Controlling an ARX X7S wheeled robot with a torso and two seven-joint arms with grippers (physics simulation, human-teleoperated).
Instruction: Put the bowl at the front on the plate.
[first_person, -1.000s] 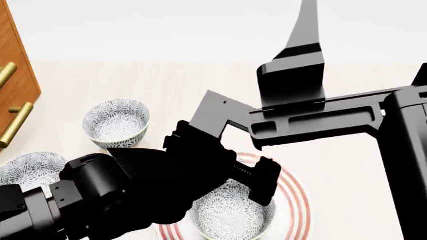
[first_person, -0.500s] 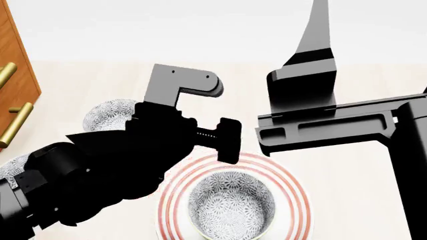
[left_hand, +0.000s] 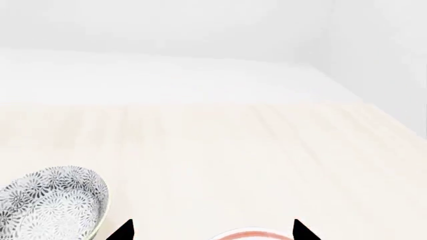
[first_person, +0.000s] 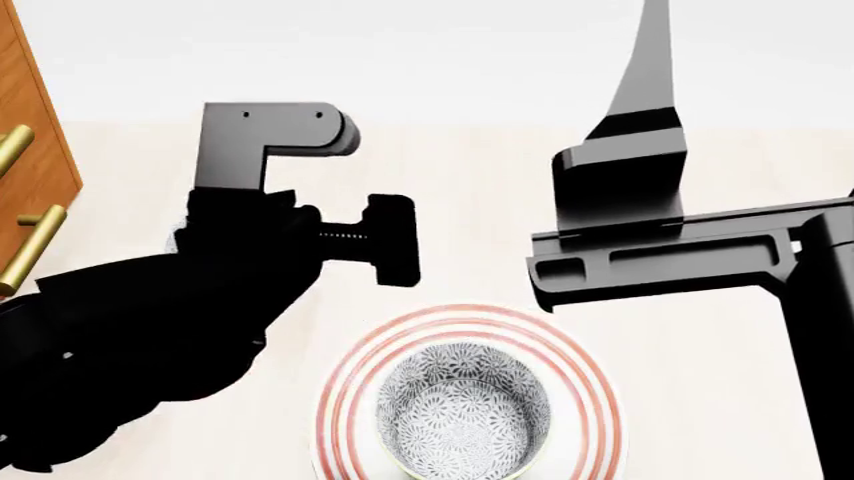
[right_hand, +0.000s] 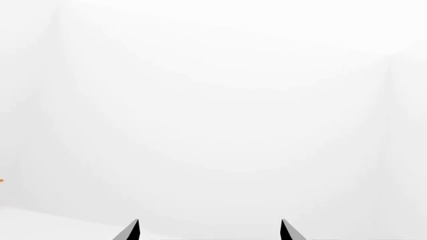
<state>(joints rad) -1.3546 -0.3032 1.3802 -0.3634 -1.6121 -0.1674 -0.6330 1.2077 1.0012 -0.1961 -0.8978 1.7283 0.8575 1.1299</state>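
The bowl (first_person: 461, 410), white with a dense grey-blue flower pattern, stands upright in the middle of the plate (first_person: 594, 400), a wide white plate with thin red rings, at the front of the table. My left gripper (left_hand: 211, 231) is open and holds nothing. It hangs well above the table, up and to the left of the bowl, and only the plate's far rim (left_hand: 257, 234) shows between its tips. My right gripper (right_hand: 208, 230) is open and empty, raised and facing a blank white wall.
A look-alike bowl (left_hand: 50, 205) stands on the pale wooden table (first_person: 467, 190) left of the plate; my left arm (first_person: 147, 320) hides it in the head view. A wooden cabinet (first_person: 34, 150) with brass handles (first_person: 30, 248) stands at the far left. My right arm (first_person: 667, 255) comes in from the right, not crossing the plate.
My left gripper has risen and drawn back to the left, away from the bowl, which stays on the plate. The arm now covers the bowls at the left.
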